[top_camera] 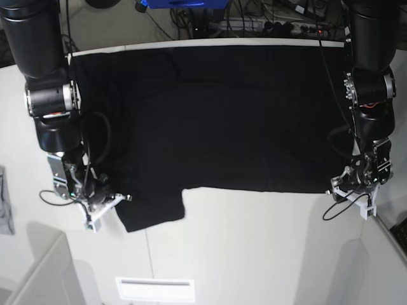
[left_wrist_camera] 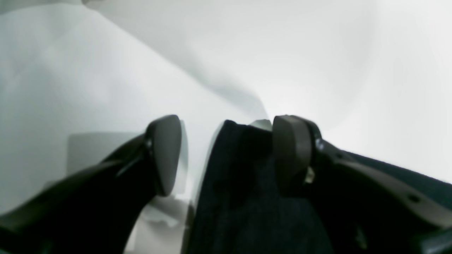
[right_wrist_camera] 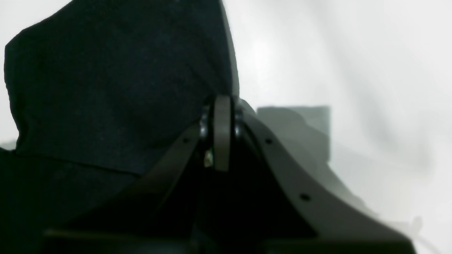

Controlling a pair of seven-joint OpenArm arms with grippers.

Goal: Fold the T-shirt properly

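The black T-shirt (top_camera: 222, 121) lies spread flat on the white table (top_camera: 254, 248), plain side up, one sleeve (top_camera: 149, 213) sticking out toward the front. My right gripper (top_camera: 117, 199) sits at that sleeve's outer edge. In the right wrist view its fingers (right_wrist_camera: 222, 137) are pressed together, and the black cloth (right_wrist_camera: 106, 88) runs into their tips. My left gripper (top_camera: 343, 186) is at the shirt's front corner on the other side. Its fingers (left_wrist_camera: 166, 151) stand apart, with a black cloth edge (left_wrist_camera: 240, 169) between them against one pad.
A small grey cloth piece (top_camera: 5, 206) lies at the table's side edge beside the right arm. A white label (top_camera: 156, 290) sits near the front edge. Cables and a power strip (top_camera: 280, 25) run behind the table.
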